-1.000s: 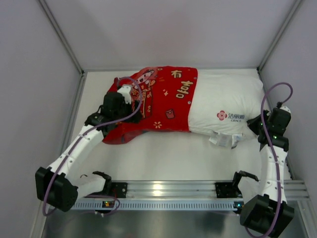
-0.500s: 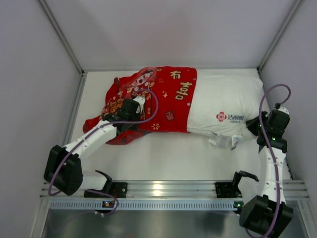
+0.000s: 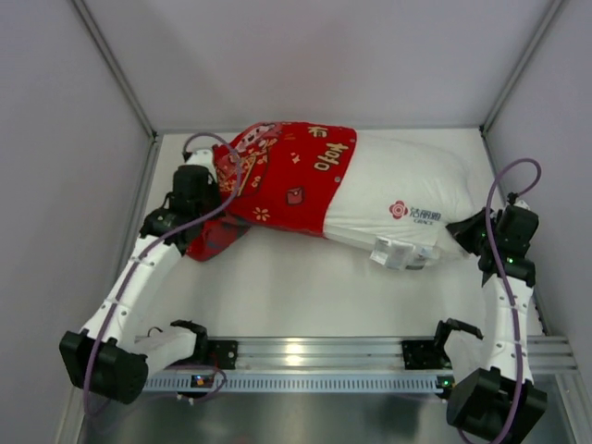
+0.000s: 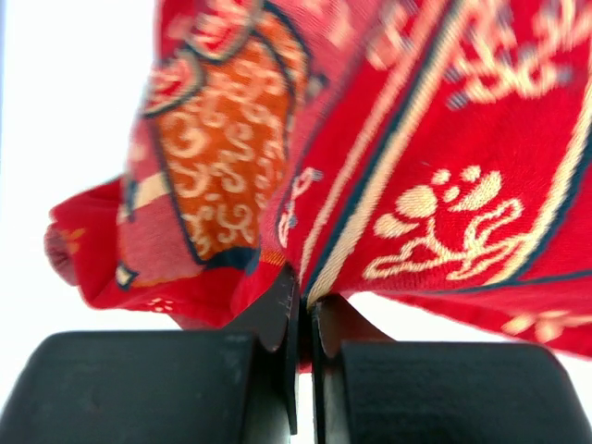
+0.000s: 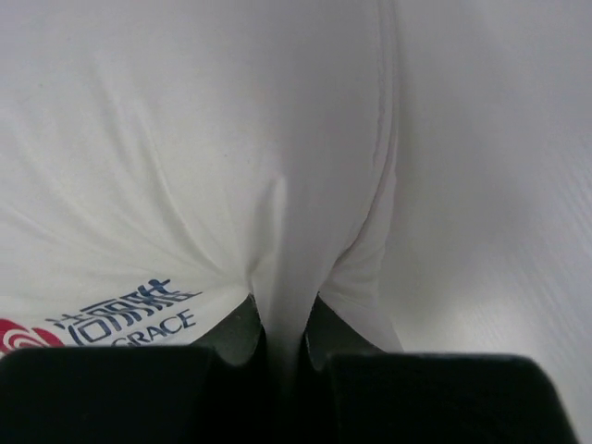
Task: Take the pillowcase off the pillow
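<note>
The red printed pillowcase (image 3: 282,171) covers the left half of the white pillow (image 3: 398,180), which lies across the back of the table. My left gripper (image 3: 205,196) is at the case's loose left end and shut on a fold of it. In the left wrist view the pillowcase (image 4: 416,166) runs bunched into that gripper (image 4: 305,310), jaws pressed together on the fabric. My right gripper (image 3: 470,231) is at the pillow's near right corner. In the right wrist view that gripper (image 5: 282,324) is shut on a pinch of the pillow (image 5: 185,139).
A sewn label (image 3: 398,252) hangs from the pillow's near edge. Grey side walls (image 3: 102,111) close in the white table (image 3: 296,296) left, right and back. The mounting rail (image 3: 305,356) runs along the near edge.
My left gripper closed on the pillowcase and pulled it to the left. The case's open edge slid left along the pillow, and the pillow shifted and tilted slightly. The right gripper kept its hold.
</note>
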Robot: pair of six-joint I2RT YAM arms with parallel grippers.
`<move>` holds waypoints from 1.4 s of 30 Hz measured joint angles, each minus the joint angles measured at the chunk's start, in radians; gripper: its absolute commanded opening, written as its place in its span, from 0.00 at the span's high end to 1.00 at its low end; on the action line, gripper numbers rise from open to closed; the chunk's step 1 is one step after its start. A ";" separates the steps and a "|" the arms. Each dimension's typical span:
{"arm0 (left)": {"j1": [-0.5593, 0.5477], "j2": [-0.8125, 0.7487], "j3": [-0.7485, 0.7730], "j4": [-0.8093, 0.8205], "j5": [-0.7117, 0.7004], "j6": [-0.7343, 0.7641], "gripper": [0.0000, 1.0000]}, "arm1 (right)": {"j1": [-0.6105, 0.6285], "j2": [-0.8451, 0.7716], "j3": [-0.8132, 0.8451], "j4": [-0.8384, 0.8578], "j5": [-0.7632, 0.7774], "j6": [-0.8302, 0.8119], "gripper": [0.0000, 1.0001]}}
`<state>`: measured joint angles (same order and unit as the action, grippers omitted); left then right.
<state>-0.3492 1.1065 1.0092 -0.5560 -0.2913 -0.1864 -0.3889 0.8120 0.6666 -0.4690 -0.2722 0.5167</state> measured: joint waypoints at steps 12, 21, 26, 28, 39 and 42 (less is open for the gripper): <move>0.264 0.040 0.325 -0.154 0.143 -0.078 1.00 | -0.021 0.001 0.009 0.007 -0.024 0.015 1.00; 0.266 -0.056 0.101 -0.121 0.029 -0.105 1.00 | -0.010 -0.007 0.023 -0.011 0.063 0.008 1.00; 0.266 -0.109 0.147 -0.132 -0.046 -0.124 1.00 | -0.016 -0.048 0.026 -0.031 0.116 0.035 1.00; 0.266 -0.105 0.209 -0.158 -0.072 -0.122 1.00 | -0.021 -0.044 0.048 -0.052 0.134 0.045 1.00; 0.304 -0.011 0.434 -0.230 -0.104 -0.108 1.00 | -0.079 -0.013 0.133 -0.105 0.160 0.083 1.00; 0.332 0.028 0.456 -0.250 -0.084 -0.113 1.00 | -0.100 -0.002 0.133 -0.109 0.152 0.090 1.00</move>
<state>-0.0177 1.1343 1.4651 -0.8059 -0.3756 -0.2993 -0.4889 0.8097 0.7998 -0.5777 -0.1200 0.6064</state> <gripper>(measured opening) 0.036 0.044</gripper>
